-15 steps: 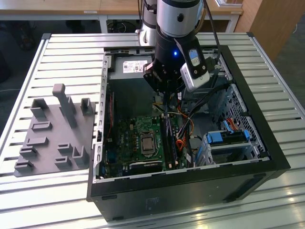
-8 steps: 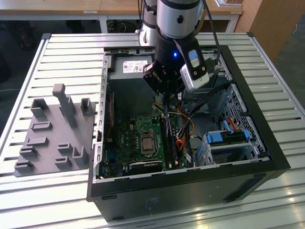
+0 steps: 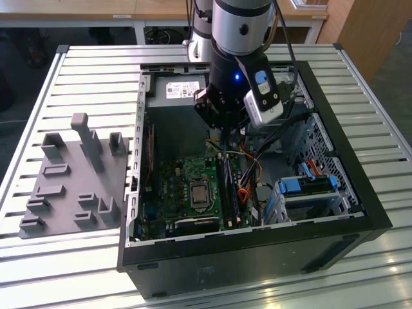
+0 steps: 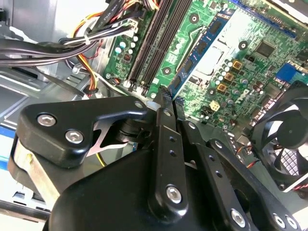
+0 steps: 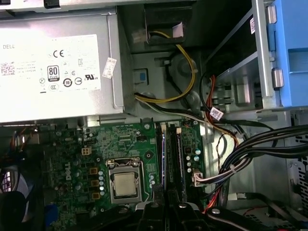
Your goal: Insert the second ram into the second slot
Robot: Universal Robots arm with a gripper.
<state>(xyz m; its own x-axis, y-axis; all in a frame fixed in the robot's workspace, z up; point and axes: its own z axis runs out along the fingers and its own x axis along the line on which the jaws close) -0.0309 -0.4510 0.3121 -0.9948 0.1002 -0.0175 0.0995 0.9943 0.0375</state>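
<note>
My gripper (image 3: 222,132) hangs inside the open computer case, above the far end of the memory slots (image 3: 230,190). Its black fingers are shut on the end of a thin ram stick, which shows between the tips. The thin blue ram stick (image 4: 204,42) is held on edge above the board; its blue top edge (image 5: 163,159) shows in the first wrist view. I cannot tell whether this stick is the second ram. The black slots (image 4: 154,43) beside it run straight ahead of the fingertips.
Bundled black, yellow and orange cables (image 4: 57,45) lie close beside the slots. The silver power supply (image 5: 53,67) fills the case's far end, and a blue drive bay (image 3: 309,187) stands at the exterior view's right. A fan (image 4: 288,144) sits near the fingers. A grey fixture (image 3: 71,180) lies outside the case.
</note>
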